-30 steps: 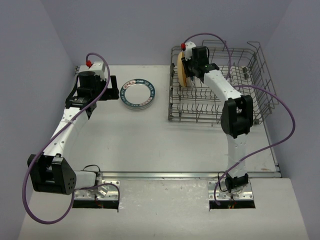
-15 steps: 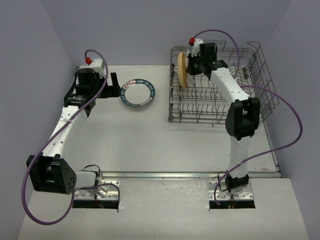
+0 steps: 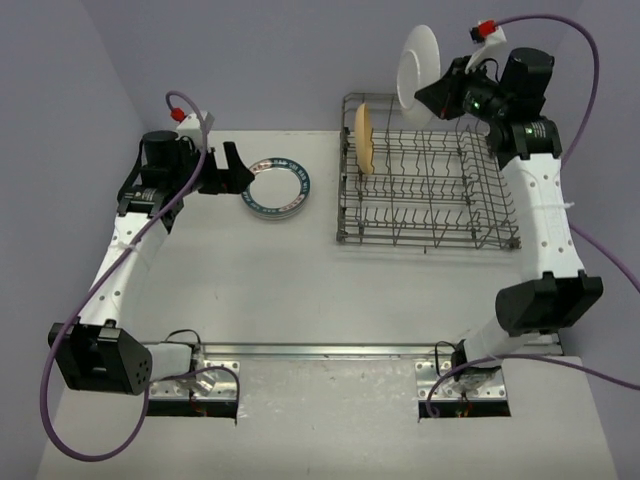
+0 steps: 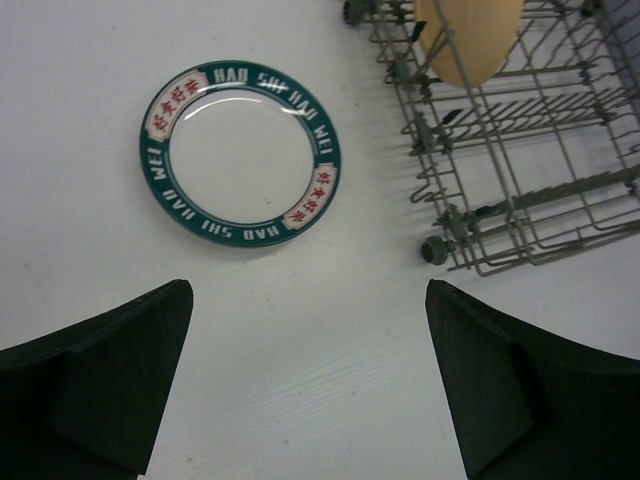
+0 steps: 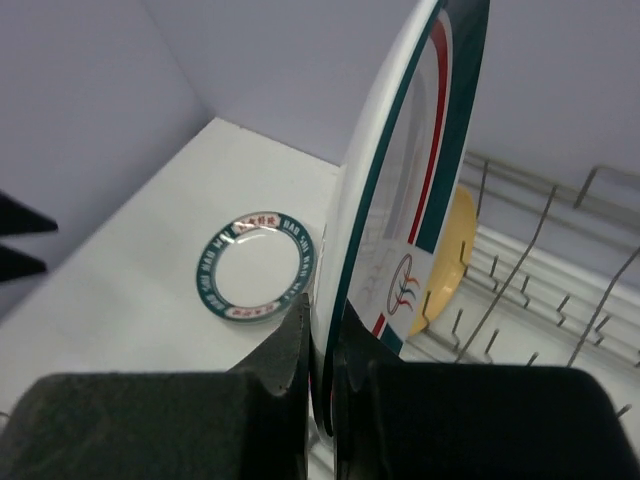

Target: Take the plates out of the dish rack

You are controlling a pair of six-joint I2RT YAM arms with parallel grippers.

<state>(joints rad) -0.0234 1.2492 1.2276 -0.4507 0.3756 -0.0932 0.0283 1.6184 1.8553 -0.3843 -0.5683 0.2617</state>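
From the top view, my right pincer [image 3: 437,97] is up in the air at about 1 o'clock, above the far rim of the dish rack [image 3: 430,200]. It is clamped on the lower edge of a white plate [image 3: 420,60], which stands nearly upright and clear of the wires. The right wrist view shows both fingers [image 5: 300,350] pressed tight against the rim of that plate [image 5: 400,200], teal and red bands running along its edge.

One tan-yellow plate [image 3: 365,140] stands on edge between the tines at the rack's 10 o'clock corner. The rest of the rack looks bare of plates from above.

My left pincer [image 3: 225,170] hangs high at about 10 o'clock over the surface [image 3: 300,280], jaws spread wide with nothing between them. Just at its 3 o'clock lies a teal-banded plate with red characters [image 3: 279,187], flat on the surface, apart from the rack. I cannot tell whether other plates lie beneath it. The left wrist view shows the same plate [image 4: 240,150] at 11 o'clock and the rack corner [image 4: 520,180] at 2 o'clock.
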